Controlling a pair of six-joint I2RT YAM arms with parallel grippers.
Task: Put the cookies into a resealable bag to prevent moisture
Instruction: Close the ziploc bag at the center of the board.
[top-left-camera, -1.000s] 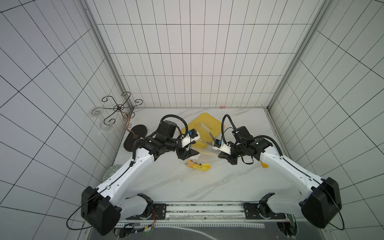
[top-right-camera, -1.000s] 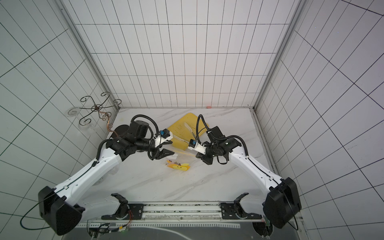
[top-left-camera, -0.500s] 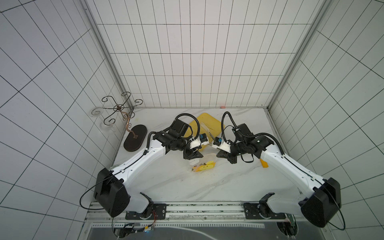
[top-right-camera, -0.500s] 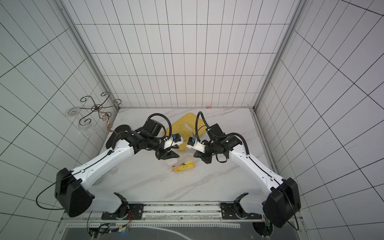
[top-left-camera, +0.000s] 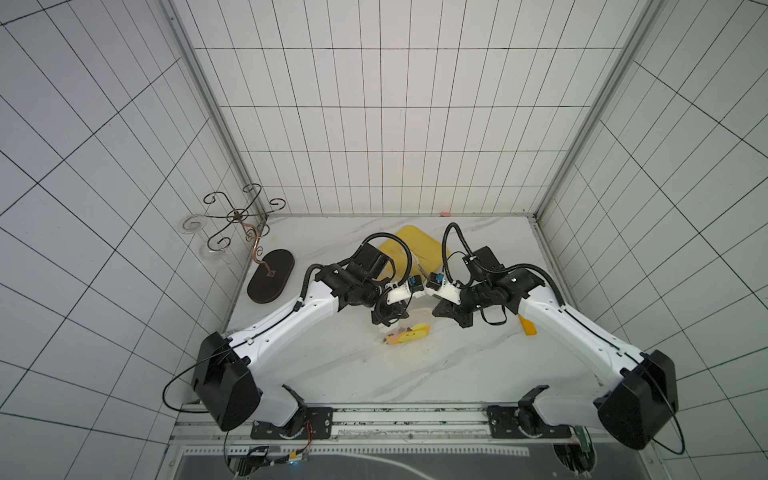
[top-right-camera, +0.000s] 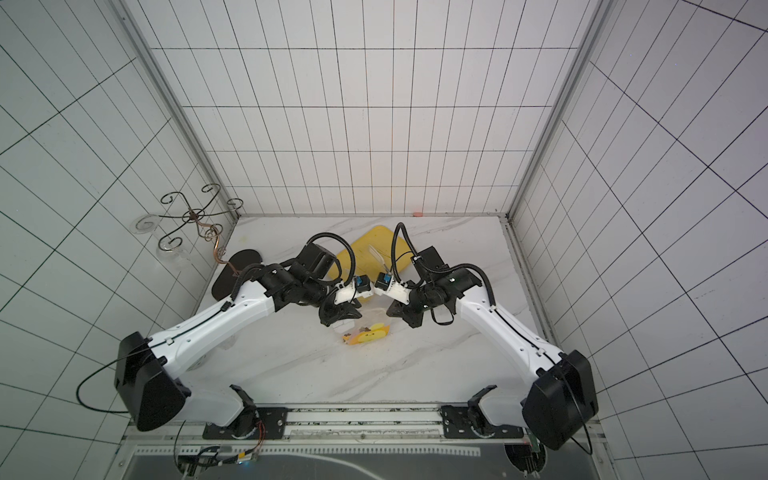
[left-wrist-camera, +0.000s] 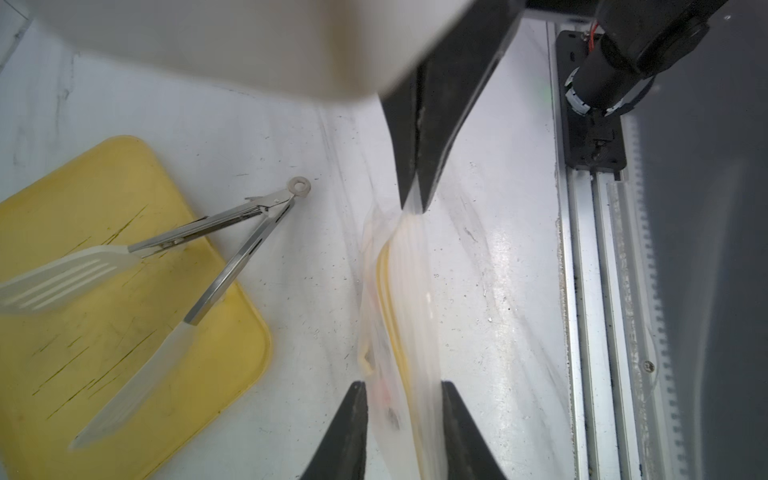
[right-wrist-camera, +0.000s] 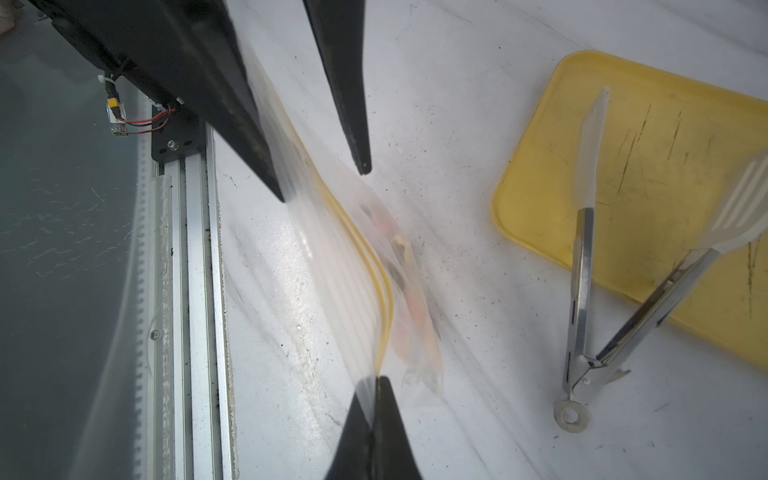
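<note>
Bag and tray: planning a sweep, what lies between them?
Only the ring end of the tongs, sticking out past the tray toward the bag; otherwise bare table, seen in both wrist views.

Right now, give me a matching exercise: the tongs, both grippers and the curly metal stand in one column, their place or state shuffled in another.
Column one:
1. tongs
2. left gripper
3. right gripper
4. metal stand

Column two:
A. shut on the resealable bag's edge
B. beside the left wall
C. hinge end on the table, heads over the yellow tray
D. jaws apart, either side of the bag

Pairs: 1-C, 2-D, 3-A, 4-B
</note>
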